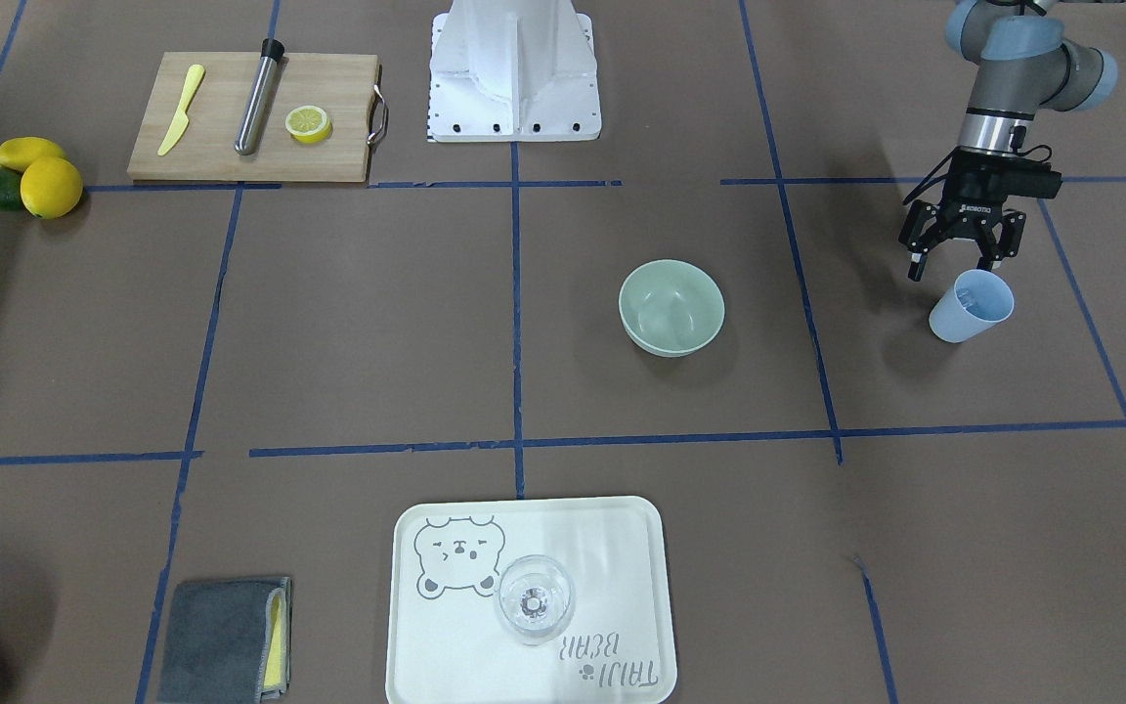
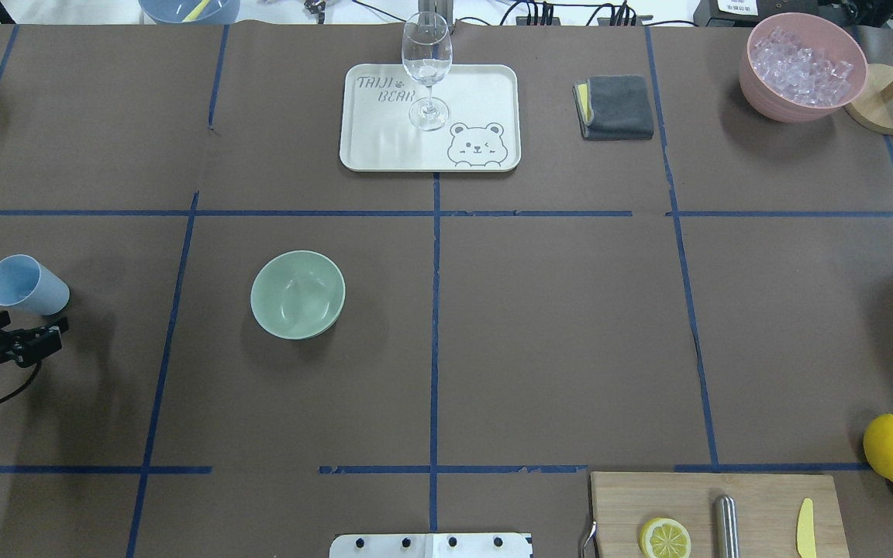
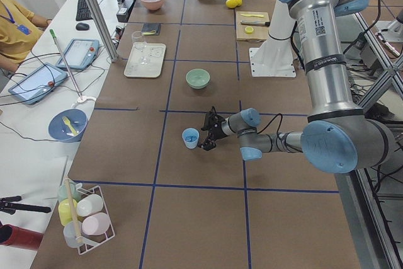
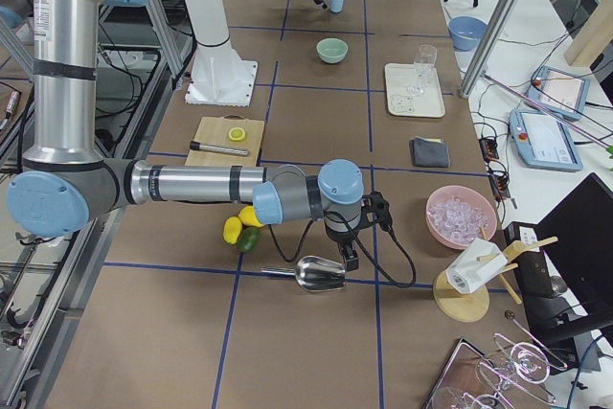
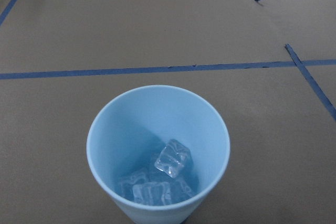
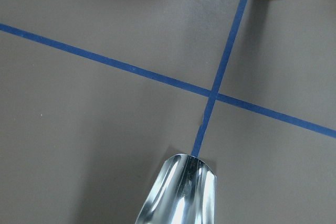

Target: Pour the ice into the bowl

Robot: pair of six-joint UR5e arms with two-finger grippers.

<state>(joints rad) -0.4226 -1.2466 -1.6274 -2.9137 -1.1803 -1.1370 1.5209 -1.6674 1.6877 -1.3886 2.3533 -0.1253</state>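
Ice [image 5: 170, 161], a few clear cubes, lies in the bottom of the blue cup [image 5: 137, 124], and that cup stands mouth up near the left end of the table. My left claw [image 1: 956, 268] sits on the robot's side of it, pointing toward the operators' edge, so the cup is straight ahead along my reach, dead centre in my wrist view. The fingers are spread wide, tips just short of the cup's wall or at it. I cannot tell whether they touch. Nothing is gripped. The cup's long axis is upright, so I judge a level approach with one finger on each side should suit it.

The bowl [image 2: 284, 291] lies off to my right of the cup, toward the table's middle, well apart from it and with no ice in it yet.

My left forearm runs low and nearly level over the table, wrist slanting down.

My right claw [image 4: 350, 261] is far off by the right end, over a metal scoop [image 4: 321, 275]. Its fingers stand wide open. The left arm is plainly the nearer one.
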